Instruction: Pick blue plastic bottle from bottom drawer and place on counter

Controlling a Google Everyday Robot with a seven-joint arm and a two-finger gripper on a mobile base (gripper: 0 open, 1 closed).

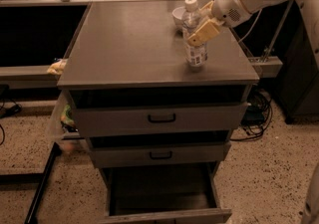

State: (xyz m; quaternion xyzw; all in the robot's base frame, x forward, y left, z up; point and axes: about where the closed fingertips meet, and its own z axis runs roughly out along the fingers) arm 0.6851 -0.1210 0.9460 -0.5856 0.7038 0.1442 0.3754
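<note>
The blue plastic bottle, clear with a white cap and a pale label, stands upright over the right part of the counter. I cannot tell if its base touches the top. My gripper reaches in from the upper right and is shut on the bottle's upper body, with a yellow finger across its front. The bottom drawer is pulled open, dark inside, and shows nothing in it.
A white bowl sits just behind the bottle at the counter's back. The two upper drawers with black handles stand slightly open. A yellow object lies on a ledge to the left, and cables lie on the floor to the right.
</note>
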